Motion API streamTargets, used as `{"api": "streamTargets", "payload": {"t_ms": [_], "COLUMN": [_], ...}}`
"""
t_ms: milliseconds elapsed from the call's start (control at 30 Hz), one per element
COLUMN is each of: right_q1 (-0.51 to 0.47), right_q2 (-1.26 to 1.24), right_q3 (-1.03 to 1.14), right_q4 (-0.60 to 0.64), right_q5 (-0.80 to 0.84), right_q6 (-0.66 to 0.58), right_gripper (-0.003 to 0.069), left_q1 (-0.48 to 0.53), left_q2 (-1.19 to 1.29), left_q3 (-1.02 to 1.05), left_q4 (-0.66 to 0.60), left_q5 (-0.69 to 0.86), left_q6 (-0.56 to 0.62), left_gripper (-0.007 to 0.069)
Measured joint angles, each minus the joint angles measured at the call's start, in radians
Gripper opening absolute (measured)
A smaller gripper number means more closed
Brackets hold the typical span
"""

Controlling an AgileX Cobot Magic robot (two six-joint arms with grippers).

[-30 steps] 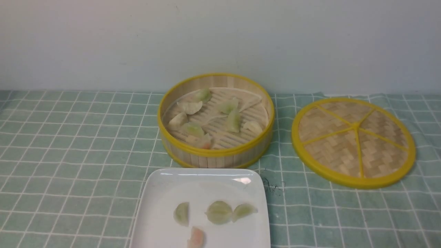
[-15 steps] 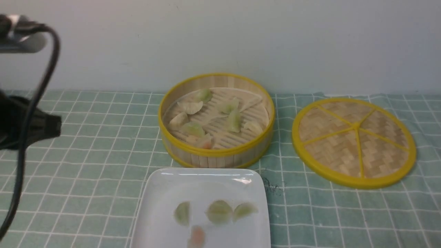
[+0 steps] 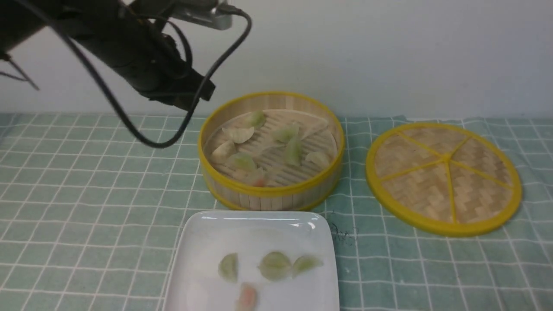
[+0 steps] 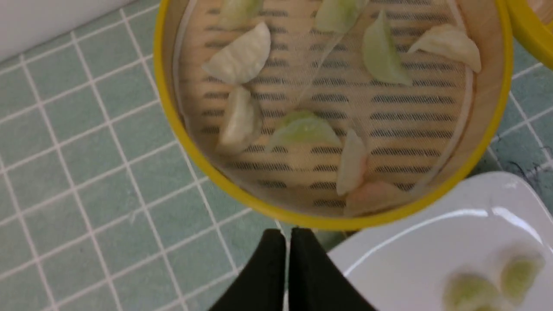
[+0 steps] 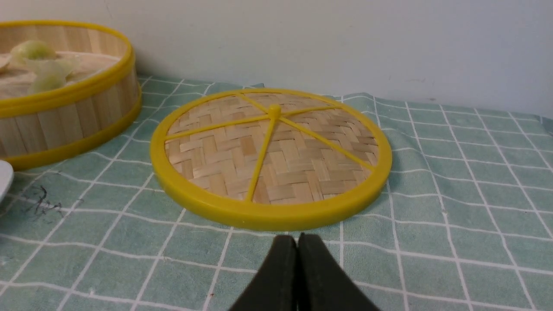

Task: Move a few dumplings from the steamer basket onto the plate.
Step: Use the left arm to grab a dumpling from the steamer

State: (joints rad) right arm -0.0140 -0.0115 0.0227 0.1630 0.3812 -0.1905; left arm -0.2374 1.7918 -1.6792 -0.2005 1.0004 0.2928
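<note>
The left gripper (image 4: 287, 233) is held above the checked cloth (image 3: 86, 194), left of the steamer basket (image 3: 271, 192), with its jaws pressed together on nothing. Translucent crescent dumplings (image 3: 293, 151), pale green and whitish, are scattered in the basket; the marked one is laid lengthwise front to back. Four more are seen on the white plate (image 3: 203, 242) before it, the pink dumpling (image 3: 246, 298) nearest. The right gripper (image 5: 297, 239) is clenched empty near the woven lid (image 3: 443, 177).

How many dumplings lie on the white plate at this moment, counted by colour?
Pale green dumplings: 3
Orange-pink dumpling: 1
Total on the plate: 4
</note>
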Motion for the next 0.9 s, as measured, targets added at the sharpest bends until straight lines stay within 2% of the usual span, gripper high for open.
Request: {"api": "streamTargets", "payload": {"t_ms": [167, 267, 367, 400, 433, 533, 633, 900], "right_q1": [0.000, 0.000, 0.000, 0.000, 0.000, 0.000, 0.000, 0.000], "right_q2": [0.000, 0.000, 0.000, 0.000, 0.000, 0.000, 0.000, 0.000], "right_q3": [0.000, 0.000, 0.000, 0.000, 0.000, 0.000, 0.000, 0.000], "right_q4": [0.000, 0.000, 0.000, 0.000, 0.000, 0.000, 0.000, 0.000], "right_q5": [0.000, 0.000, 0.000, 0.000, 0.000, 0.000, 0.000, 0.000], "right_q6": [-0.001, -0.001, -0.001, -0.001, -0.001, -0.001, -0.001, -0.001], "right_gripper": [-0.0013, -0.0013, -0.0013, -0.0013, -0.0013, -0.0013, -0.0013, -0.0013], "left_q1": [-0.019, -0.027, -0.035, -0.036, -0.038, -0.038, -0.038, -0.038], "left_q2": [0.207, 0.313, 0.406, 0.410, 0.439, 0.469, 0.490, 0.543], "left_q3": [-0.175, -0.243, -0.301, -0.303, -0.319, -0.326, -0.329, -0.331], "left_q4": [0.007, 0.012, 0.034, 0.034, 0.056, 0.084, 0.088, 0.101], "left_q5": [-0.002, -0.003, -0.004, -0.004, -0.007, -0.013, -0.047, -0.107], "left_q6": [0.029, 0.045, 0.049, 0.049, 0.049, 0.045, 0.044, 0.044], "left_gripper": [0.0003, 0.0052, 0.0155, 0.0162, 0.0226, 0.0330, 0.0384, 0.0381]}}
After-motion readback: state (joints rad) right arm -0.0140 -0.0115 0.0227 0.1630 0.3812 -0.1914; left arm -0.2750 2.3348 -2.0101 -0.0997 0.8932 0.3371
